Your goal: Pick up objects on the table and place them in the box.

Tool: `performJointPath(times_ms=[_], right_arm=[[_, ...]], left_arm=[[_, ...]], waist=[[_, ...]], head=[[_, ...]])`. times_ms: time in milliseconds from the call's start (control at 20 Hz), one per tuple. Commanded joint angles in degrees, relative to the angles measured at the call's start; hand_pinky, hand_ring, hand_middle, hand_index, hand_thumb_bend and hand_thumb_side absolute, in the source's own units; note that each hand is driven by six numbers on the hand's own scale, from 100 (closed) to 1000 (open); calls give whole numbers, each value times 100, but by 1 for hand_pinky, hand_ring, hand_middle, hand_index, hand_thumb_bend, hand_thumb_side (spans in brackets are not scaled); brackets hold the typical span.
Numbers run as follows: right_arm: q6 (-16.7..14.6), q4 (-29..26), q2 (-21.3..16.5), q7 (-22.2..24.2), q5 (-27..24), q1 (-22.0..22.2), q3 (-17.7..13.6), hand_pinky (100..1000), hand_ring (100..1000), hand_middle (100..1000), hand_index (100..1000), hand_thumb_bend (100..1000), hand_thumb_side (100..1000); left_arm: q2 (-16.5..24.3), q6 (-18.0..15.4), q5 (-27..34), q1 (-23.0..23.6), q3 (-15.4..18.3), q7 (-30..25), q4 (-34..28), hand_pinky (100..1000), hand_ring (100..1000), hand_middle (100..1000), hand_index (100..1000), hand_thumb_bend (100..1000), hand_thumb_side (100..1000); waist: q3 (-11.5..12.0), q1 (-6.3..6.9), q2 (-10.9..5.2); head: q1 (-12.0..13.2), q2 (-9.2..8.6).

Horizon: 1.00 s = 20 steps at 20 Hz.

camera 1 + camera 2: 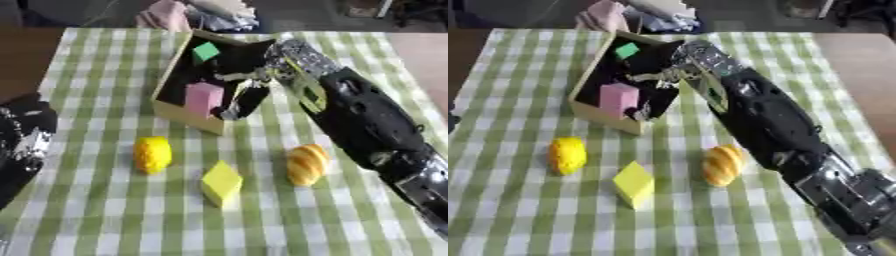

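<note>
**Right hand over the box, three things left on the table**

The right hand [249,92] reaches into the cardboard box [179,114], its fingers [241,107] hanging down beside the pink block [204,99]. Whether they pinch it or have let go, I cannot tell. A green block [206,51] lies at the box's far end.

On the checked table [105,210] wait a yellow lemon-like fruit [152,154], a yellow block [220,183] and a striped orange bread-like piece [307,164]. All look light and rigid; the block offers flat sides to pinch, the rounded two may roll.

The left hand [24,140] rests at the left edge, fingers unclear.
</note>
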Motion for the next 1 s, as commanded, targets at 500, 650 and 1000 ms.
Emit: performJointPath(times_ms=[500,650,1000], right_arm=[[100,102,-345,6,447,-249,-259,957,1000,1000,1000,283,566],[123,0,-432,-16,421,-274,-292,957,1000,1000,1000,281,523],[311,-714,-893,37,-334,-175,-333,940,993,1000,1000,180,415]], left_arm=[[57,-21,-14,-44,44,5,-64,792,726,723,848,329,636],[62,-20,-18,-39,50,11,-65,791,726,723,848,328,636],[78,-12,-30,-19,81,46,-68,792,725,722,847,328,636]], waist=[[-9,-89,-124],[-17,-90,-125],[-99,-89,-135]], head=[[-30,-99],[-27,-96],[37,-75]])
